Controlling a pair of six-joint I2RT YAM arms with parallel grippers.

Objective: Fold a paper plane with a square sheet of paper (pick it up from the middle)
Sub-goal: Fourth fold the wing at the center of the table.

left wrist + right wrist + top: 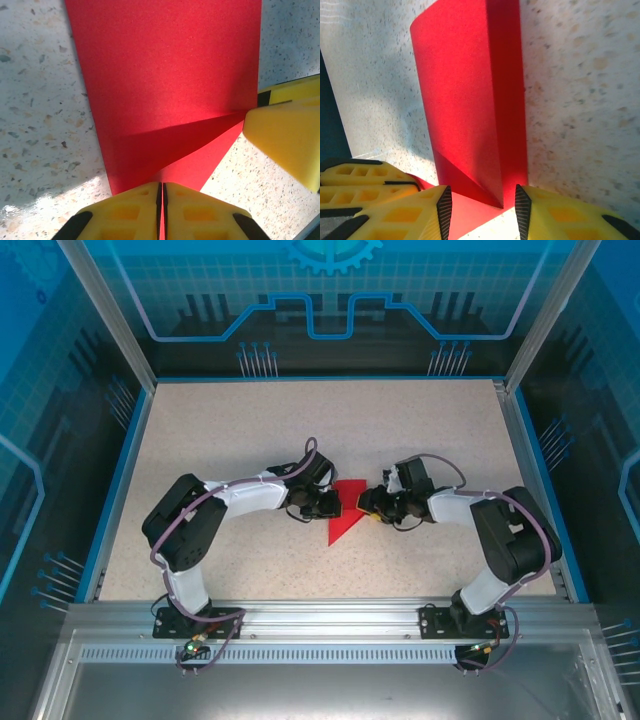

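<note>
The square sheet of paper (pixel 347 518) is bright red and folded into a pointed wedge, lying on the speckled table between the two grippers. My left gripper (pixel 333 503) meets it from the left. In the left wrist view the left gripper (pixel 161 192) is shut on the near edge of the paper (pixel 165 75), with a red sliver showing between the pads. My right gripper (pixel 369 504) comes in from the right. In the right wrist view the right gripper (pixel 482 202) stands open around a raised folded flap of the paper (pixel 465 100), and its pads are clear of the flap.
The right gripper's yellow fingers (pixel 285 135) show at the right edge of the left wrist view. The left gripper's yellow fingers (pixel 365 185) sit at the lower left of the right wrist view. A blue rim (pixel 120 480) borders the table (pixel 250 430).
</note>
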